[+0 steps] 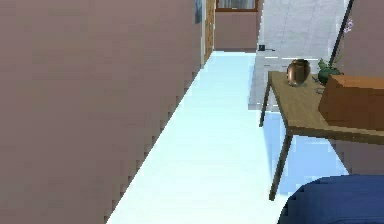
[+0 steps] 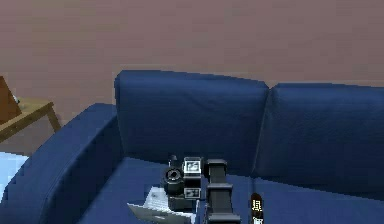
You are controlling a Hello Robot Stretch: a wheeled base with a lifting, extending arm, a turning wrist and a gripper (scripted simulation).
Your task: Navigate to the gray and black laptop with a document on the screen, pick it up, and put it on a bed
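Forward view: I'm looking down a pale floor (image 1: 200, 130) with a mauve wall (image 1: 90, 90) on the left. On the right is a wooden table (image 1: 300, 108) carrying a brown pot (image 1: 298, 72), a plant (image 1: 327, 72) and a box (image 1: 352, 100).

Arm side view: the gripper (image 2: 178, 192) sits low in front of the navy sofa (image 2: 200, 110). A pale grey flat thing (image 2: 153, 209), laptop-like, is just left of it at the near edge. I can't tell whether the gripper holds anything.
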